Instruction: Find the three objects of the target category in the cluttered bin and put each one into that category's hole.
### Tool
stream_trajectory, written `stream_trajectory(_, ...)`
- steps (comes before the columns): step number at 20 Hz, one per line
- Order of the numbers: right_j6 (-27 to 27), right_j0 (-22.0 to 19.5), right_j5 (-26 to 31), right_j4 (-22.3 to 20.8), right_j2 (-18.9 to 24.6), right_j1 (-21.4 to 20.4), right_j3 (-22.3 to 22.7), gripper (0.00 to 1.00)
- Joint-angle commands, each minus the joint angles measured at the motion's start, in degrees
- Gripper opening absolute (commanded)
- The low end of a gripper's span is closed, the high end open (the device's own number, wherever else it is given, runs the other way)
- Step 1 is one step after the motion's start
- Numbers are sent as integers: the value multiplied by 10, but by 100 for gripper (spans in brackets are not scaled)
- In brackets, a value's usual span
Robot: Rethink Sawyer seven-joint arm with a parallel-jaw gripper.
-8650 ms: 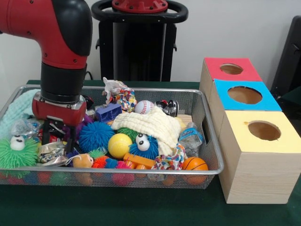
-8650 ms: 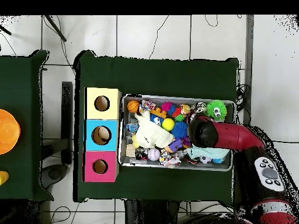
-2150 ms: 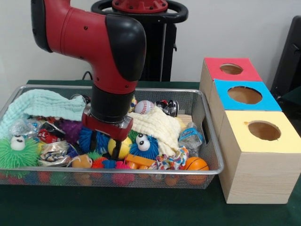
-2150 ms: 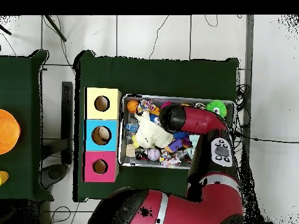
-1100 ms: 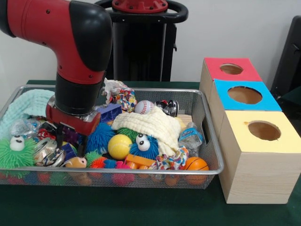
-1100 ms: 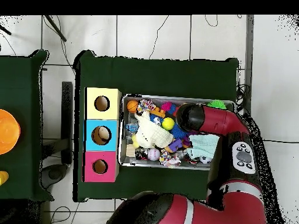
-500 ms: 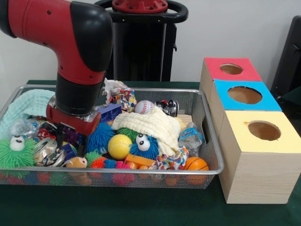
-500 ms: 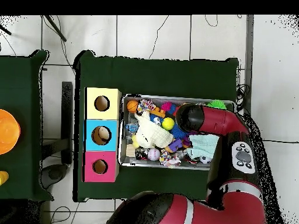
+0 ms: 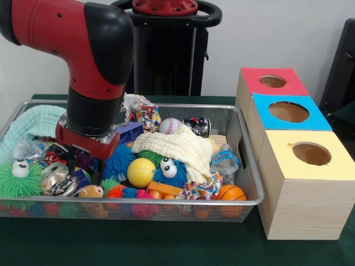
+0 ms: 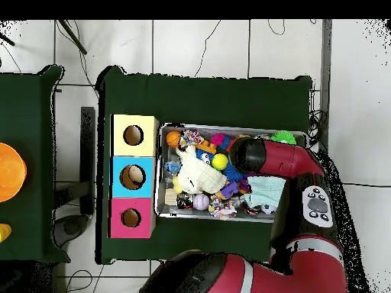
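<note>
Reaching down into the left part of the wire mesh bin, the red arm sets its pincer low among the toys, between the crumpled foil wrapper and the blue spiky ball; the fingers stand wide apart, and they hold nothing. Which category is wanted is not shown, so the likeliest candidates are a guess: the balls, namely the yellow ball at the bin's middle front, the baseball toward the back, and the small basketball at the front right corner. All three look light and round, apt to roll or slip, and are probably best taken across the widest part. The spiky toys look soft and springy and would squash under a grip. A cream cloth drapes over the middle and may hide more, the blue googly-eyed fuzzy toy crowds the yellow ball, and a mint cloth lies at the left end. On the counter just beside the bin stand the red box, blue box and yellow box, each with a round hole on top.
</note>
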Motion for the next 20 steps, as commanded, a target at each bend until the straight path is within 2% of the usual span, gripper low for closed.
stream_trajectory(1,42,-8,-85,-7,68,16,38,100)
stream_trajectory(13,66,-10,-151,0,70,24,69,100)
stream_trajectory(20,51,-18,-250,-36,77,34,77,100)
